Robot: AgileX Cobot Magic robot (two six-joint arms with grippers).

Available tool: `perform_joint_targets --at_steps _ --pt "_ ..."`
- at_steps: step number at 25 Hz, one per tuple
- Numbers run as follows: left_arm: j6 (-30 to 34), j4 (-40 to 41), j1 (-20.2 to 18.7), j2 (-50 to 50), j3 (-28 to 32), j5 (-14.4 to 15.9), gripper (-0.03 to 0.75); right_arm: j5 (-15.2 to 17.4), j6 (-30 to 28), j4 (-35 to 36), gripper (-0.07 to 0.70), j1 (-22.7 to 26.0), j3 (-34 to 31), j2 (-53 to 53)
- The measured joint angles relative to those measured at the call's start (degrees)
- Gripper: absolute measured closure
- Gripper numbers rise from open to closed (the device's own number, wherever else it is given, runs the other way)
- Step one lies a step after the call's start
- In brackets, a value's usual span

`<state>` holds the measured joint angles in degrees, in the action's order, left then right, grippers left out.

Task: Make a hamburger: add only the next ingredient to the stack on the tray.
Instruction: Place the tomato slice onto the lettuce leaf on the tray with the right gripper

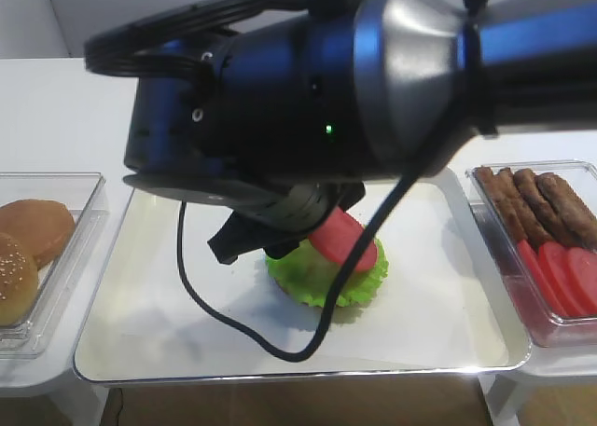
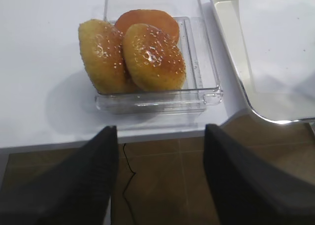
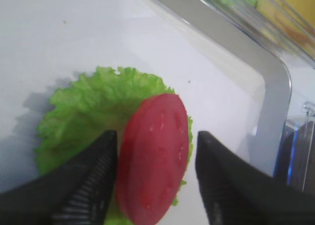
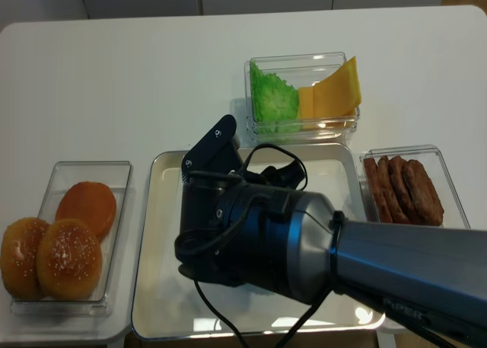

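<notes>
Three buns (image 2: 133,55) in clear bin (image 2: 206,87); tomato slice (image 3: 152,158) over lettuce (image 3: 86,116).

1. I work at a staged food-prep bench, more lab than kitchen: a bare white table (image 4: 137,66); brown tiled floor (image 2: 162,185) below.
2. Clear plastic bins (image 4: 304,97) hold sorted ingredients; a lined metal tray (image 4: 163,211) sits centre.

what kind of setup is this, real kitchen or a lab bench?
Most likely a lab bench staged as a burger station, not a working kitchen: a plain white table, ingredients sorted into clear bins of buns, cheese and patties, and a paper-lined metal tray. No stove or sink in view.
</notes>
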<state>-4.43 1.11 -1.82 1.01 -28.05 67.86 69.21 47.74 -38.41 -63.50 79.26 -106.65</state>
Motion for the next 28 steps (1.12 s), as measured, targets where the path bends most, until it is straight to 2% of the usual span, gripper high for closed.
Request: perform_joint_targets --at_steps 5,10,15,22,28 --pt "0.0 0.0 0.0 0.0 0.0 0.0 0.307 0.0 0.03 0.22 0.104 0.0 0.0 0.0" --pt "0.0 0.0 0.0 0.0 0.0 0.0 0.307 0.0 -0.11 0.94 0.057 0.0 0.0 0.0" --pt "0.0 0.0 0.0 0.0 0.0 0.0 0.307 0.0 -0.11 1.26 -0.044 0.0 0.0 0.0" --pt "0.0 0.0 0.0 0.0 0.0 0.0 0.307 0.0 -0.48 1.65 -0.062 0.0 0.37 0.0" --pt "0.0 0.0 0.0 0.0 0.0 0.0 0.307 0.11 -10.78 6.46 -0.063 0.23 6.3 0.21"
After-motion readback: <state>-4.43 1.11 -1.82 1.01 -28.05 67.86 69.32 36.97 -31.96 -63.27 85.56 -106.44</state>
